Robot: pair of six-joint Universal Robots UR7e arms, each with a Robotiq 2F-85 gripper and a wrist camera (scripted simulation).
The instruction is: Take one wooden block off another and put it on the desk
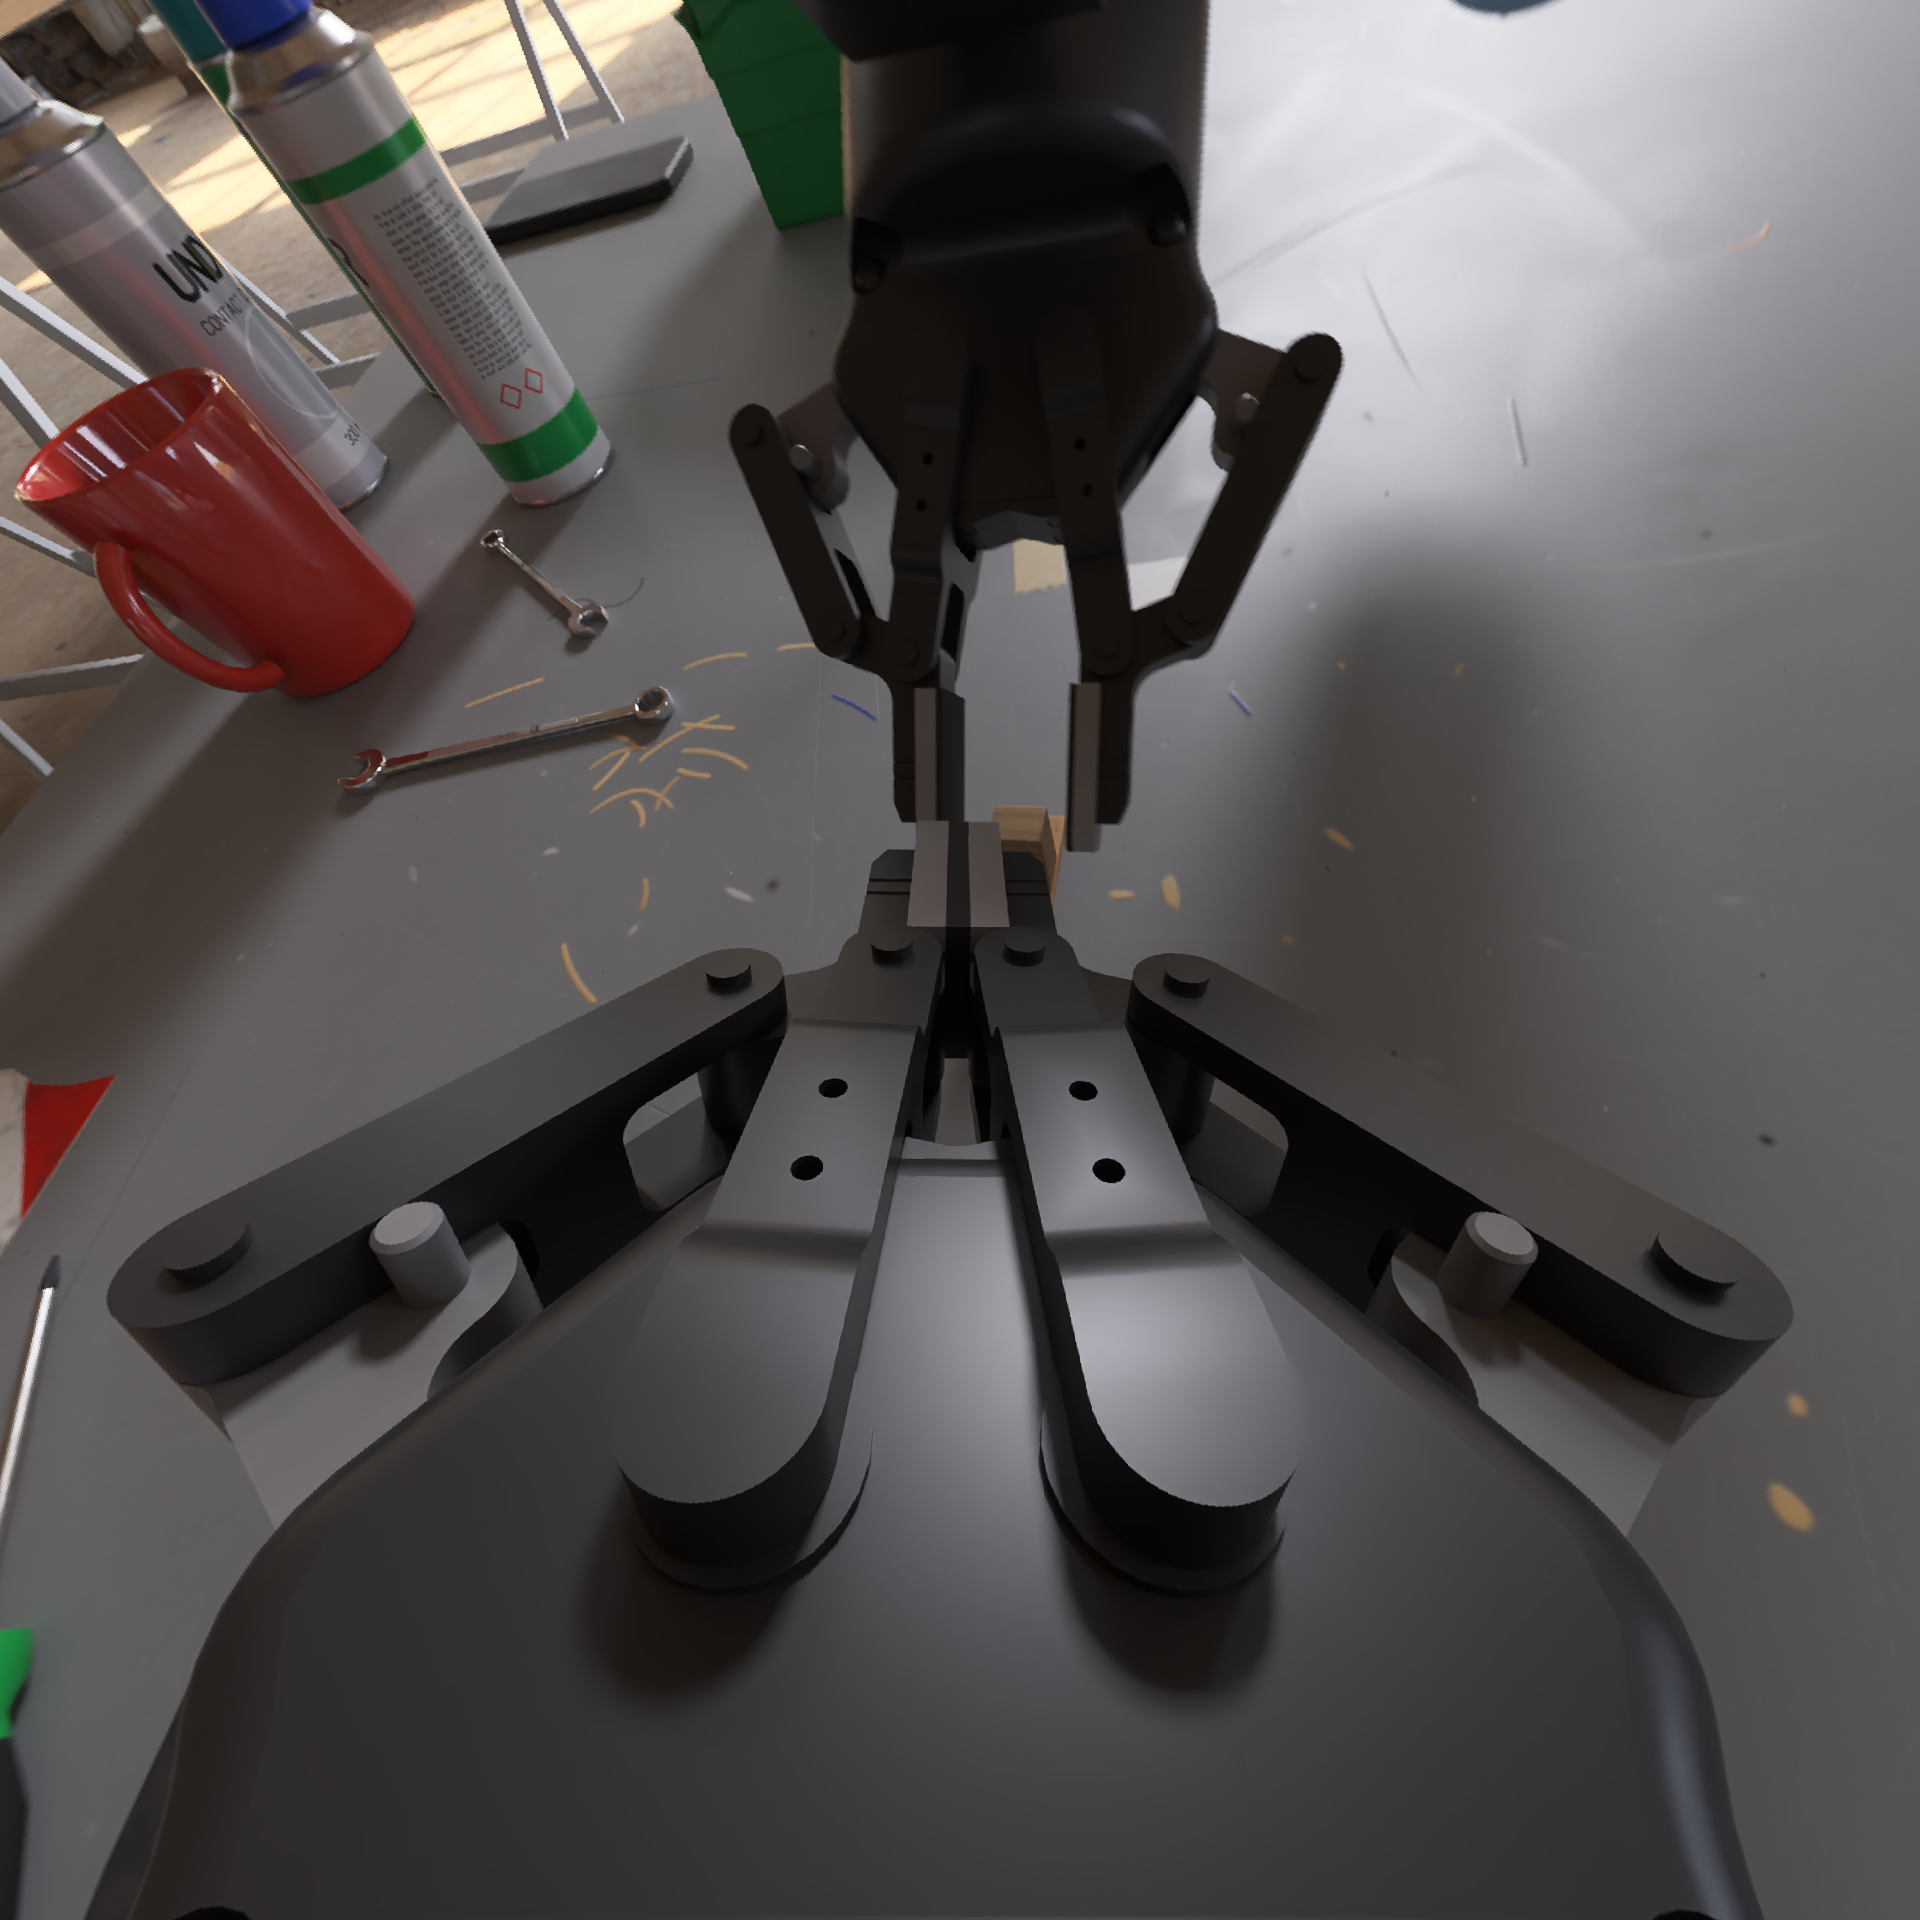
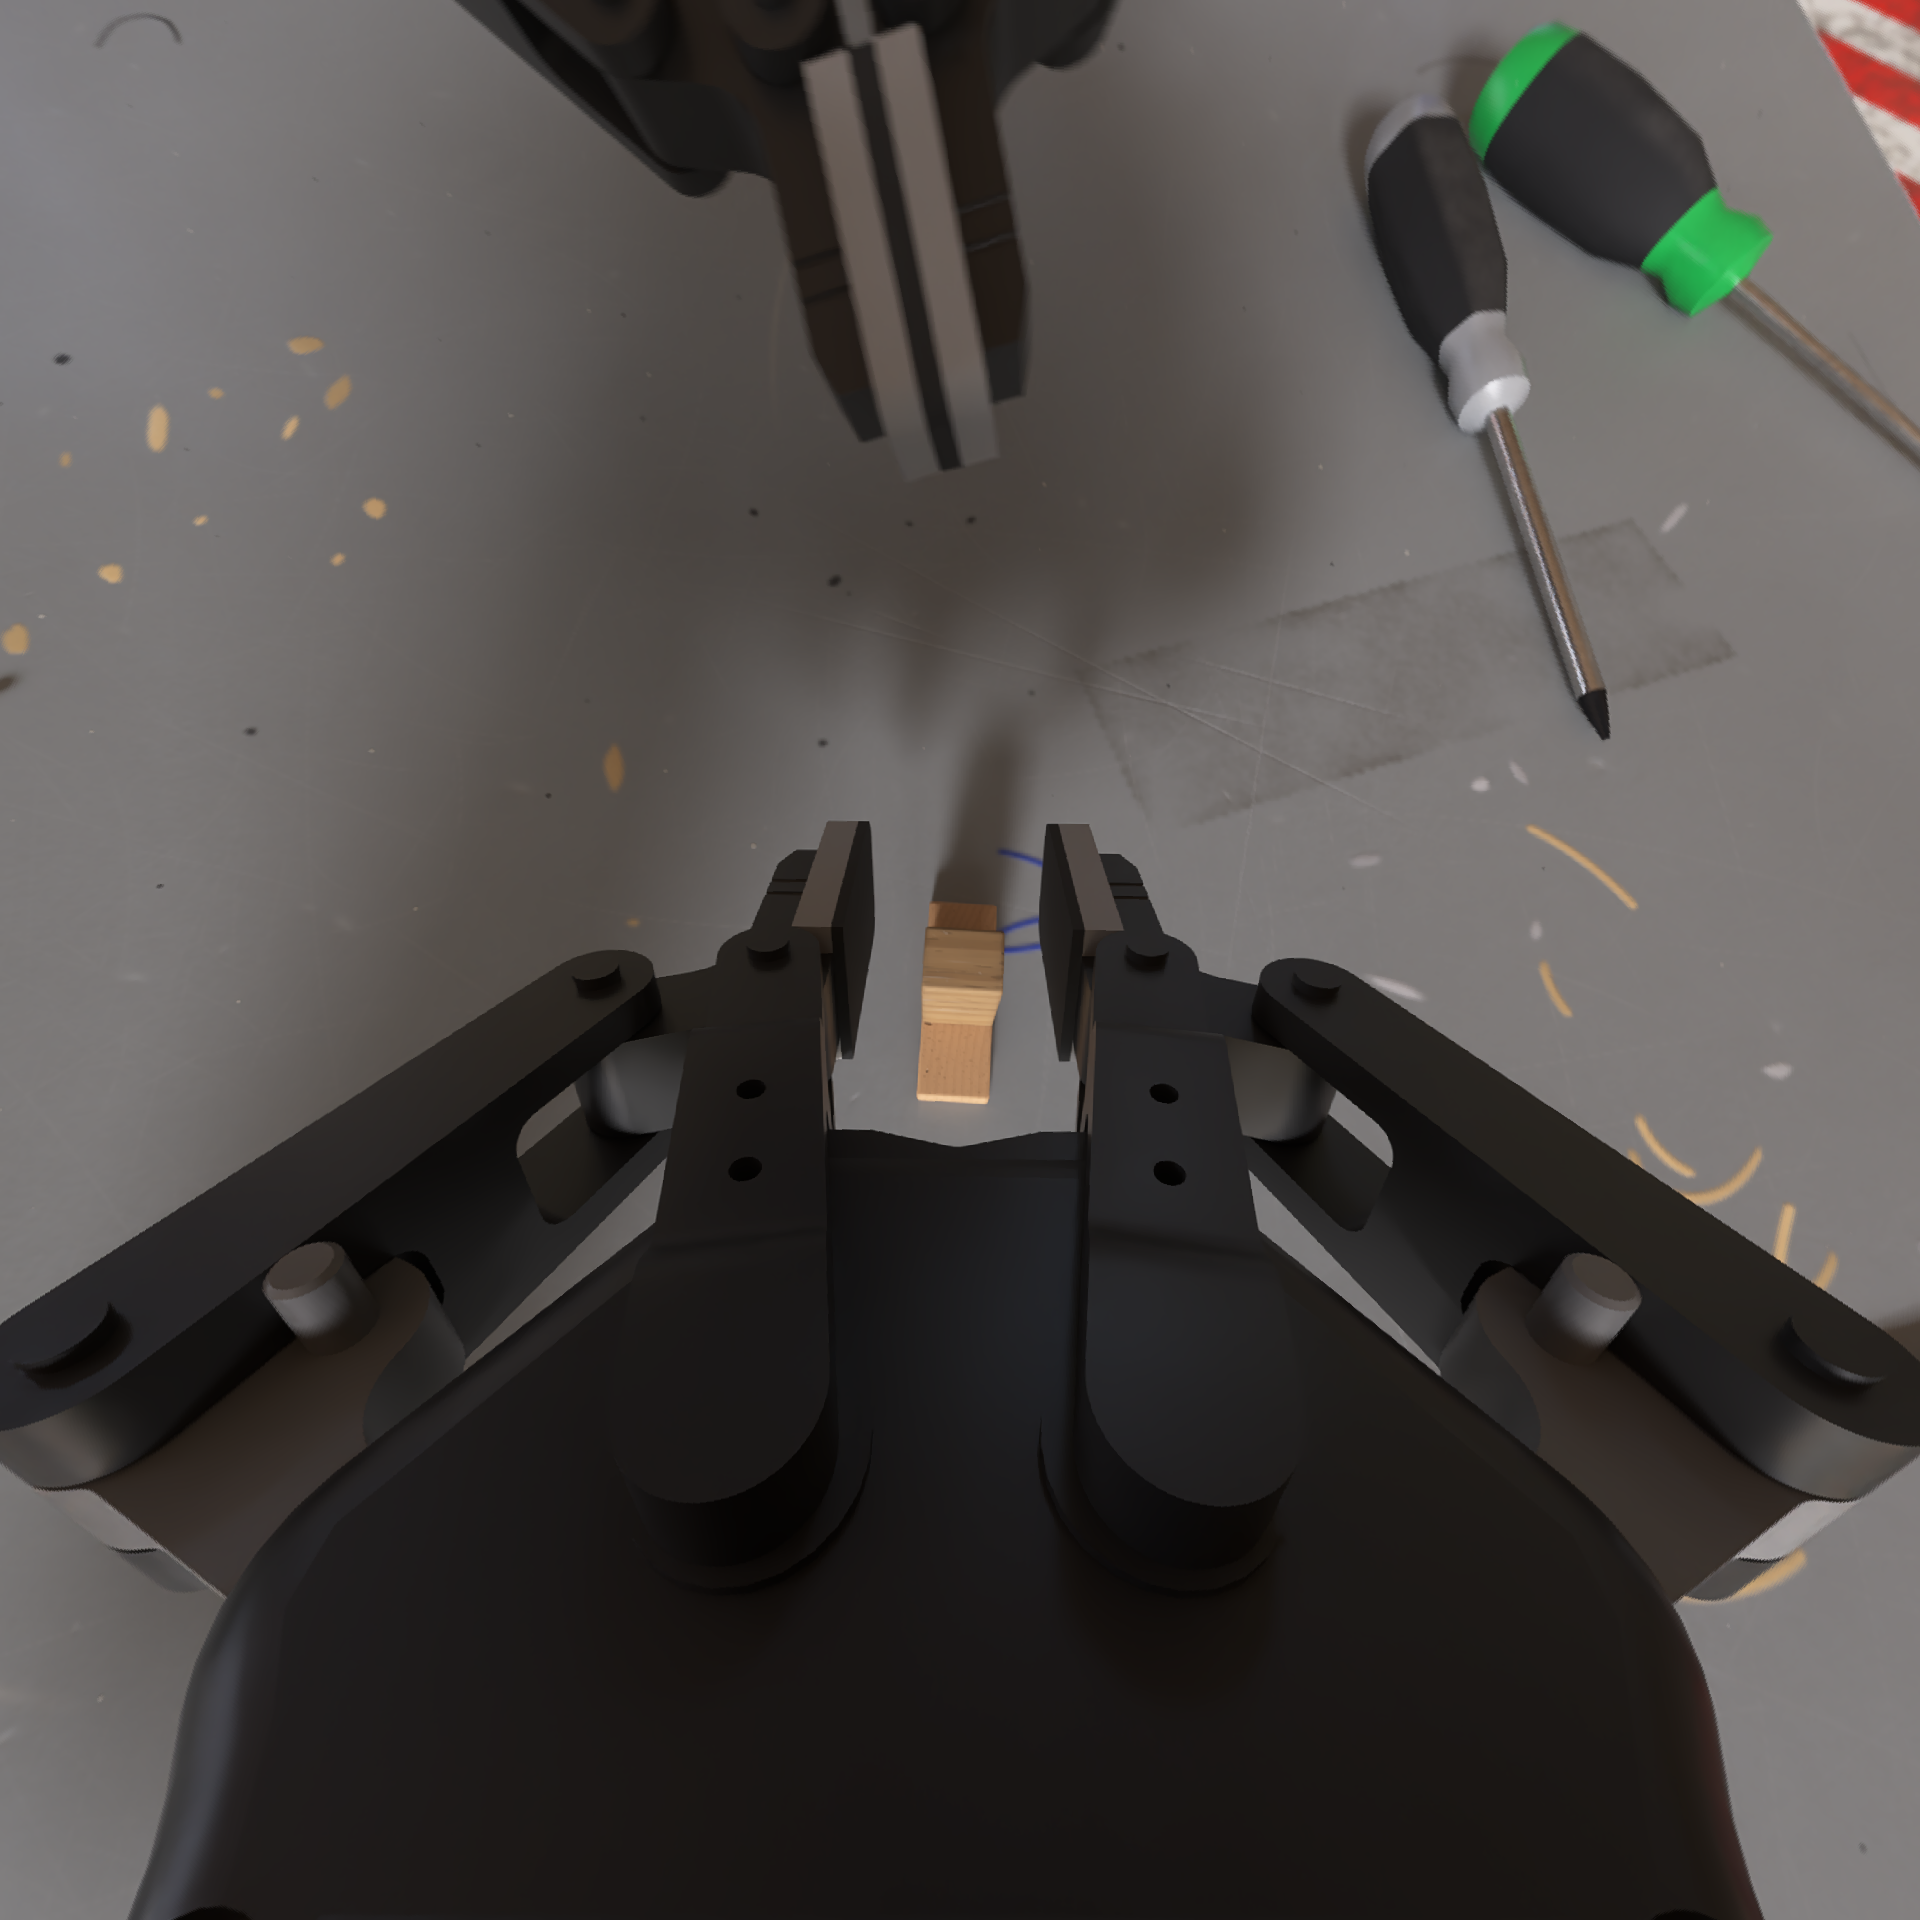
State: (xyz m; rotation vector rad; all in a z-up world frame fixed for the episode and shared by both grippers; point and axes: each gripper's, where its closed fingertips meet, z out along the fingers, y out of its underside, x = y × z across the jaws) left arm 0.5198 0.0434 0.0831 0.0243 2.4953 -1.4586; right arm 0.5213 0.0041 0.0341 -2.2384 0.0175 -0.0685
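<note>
Between the parted pads of the right gripper [image 2: 956, 940], which points down at the grey desk [image 2: 416, 727], stands a small stack of pale wooden blocks [image 2: 961, 971]; how many blocks it holds I cannot tell. Neither pad touches it, with a gap on each side. Facing it hangs the left gripper [image 1: 958, 883], pads pressed together on nothing. Bare desk surrounds the stack. Two screwdrivers lie near one desk edge: a black-and-grey one [image 2: 1475, 343] and a black-and-green one [image 2: 1621, 166]. Further along the same edge are two steel spanners [image 1: 509, 740], one red mug [image 1: 218, 540] and spray cans [image 1: 416, 260].
</note>
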